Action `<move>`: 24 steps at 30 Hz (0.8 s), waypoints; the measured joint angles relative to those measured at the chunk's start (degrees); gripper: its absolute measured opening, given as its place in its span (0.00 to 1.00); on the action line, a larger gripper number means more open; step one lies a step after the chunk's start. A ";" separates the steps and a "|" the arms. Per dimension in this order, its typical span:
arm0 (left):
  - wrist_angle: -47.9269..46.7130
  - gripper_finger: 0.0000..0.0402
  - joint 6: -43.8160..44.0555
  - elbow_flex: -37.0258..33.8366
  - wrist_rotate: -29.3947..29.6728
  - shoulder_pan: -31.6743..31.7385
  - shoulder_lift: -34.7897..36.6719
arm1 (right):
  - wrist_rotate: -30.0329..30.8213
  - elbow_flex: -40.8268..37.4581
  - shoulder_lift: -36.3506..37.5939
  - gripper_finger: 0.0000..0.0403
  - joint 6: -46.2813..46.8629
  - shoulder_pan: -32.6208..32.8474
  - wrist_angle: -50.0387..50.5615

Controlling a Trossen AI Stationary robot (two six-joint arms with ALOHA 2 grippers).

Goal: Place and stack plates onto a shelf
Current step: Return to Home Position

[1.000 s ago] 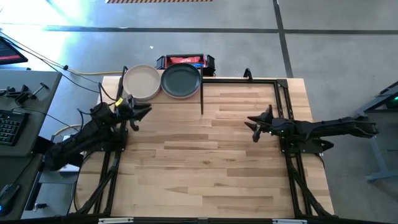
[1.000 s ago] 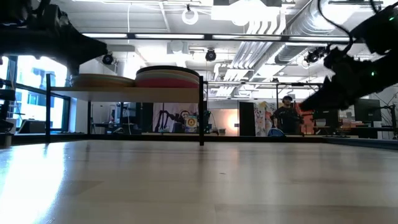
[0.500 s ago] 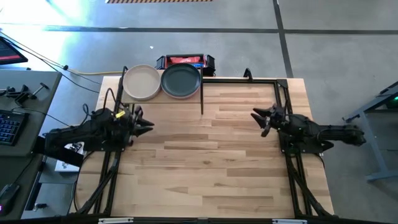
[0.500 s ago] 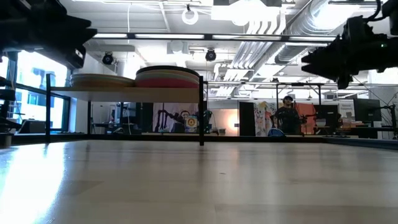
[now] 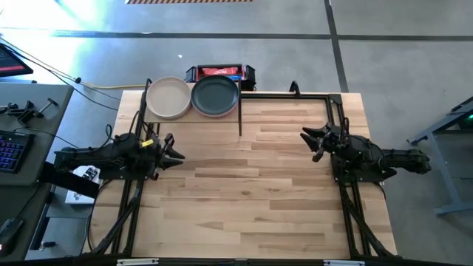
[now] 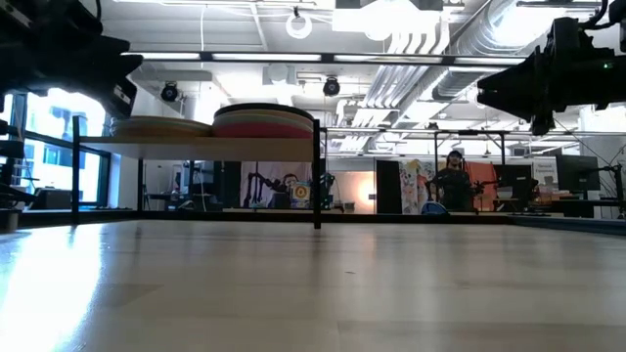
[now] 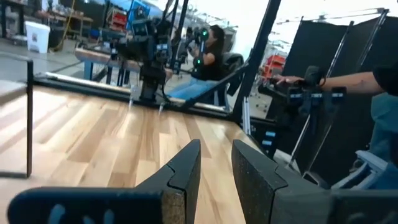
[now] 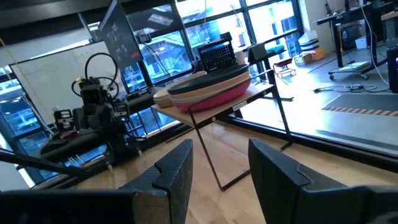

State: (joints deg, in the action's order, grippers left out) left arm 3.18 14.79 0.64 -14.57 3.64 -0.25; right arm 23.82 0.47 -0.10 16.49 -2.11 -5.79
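Quick update: over the last second the left claw (image 5: 173,148) backed away from the shelf (image 6: 196,144) and settled at the left edge of the table (image 5: 251,185), fingers a little apart with nothing between them. The right claw (image 5: 310,140) tucked back toward the right edge too, fingers apart and empty. The plates (image 6: 264,119) hadn't budged: a beige-topped stack (image 5: 168,97) and a dark grey-topped stack (image 5: 215,96) sat side by side on the shelf. We saw none left on the table, so we figured the stacking was done and both arms were just parking.
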 joint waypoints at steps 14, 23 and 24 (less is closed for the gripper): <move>-0.11 0.20 0.02 0.04 0.11 0.07 0.02 | 0.00 0.00 -0.24 0.35 0.00 -0.13 0.55; -0.13 0.20 0.04 0.04 0.13 0.07 0.02 | 0.00 -0.02 -0.24 0.35 0.00 -0.13 0.55; -0.13 0.20 0.04 0.04 0.13 0.07 0.02 | 0.00 -0.02 -0.24 0.35 0.00 -0.13 0.55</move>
State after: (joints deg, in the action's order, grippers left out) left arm 3.05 14.83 0.69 -14.44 3.70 -0.23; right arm 23.81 0.45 -0.34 16.49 -2.24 -5.23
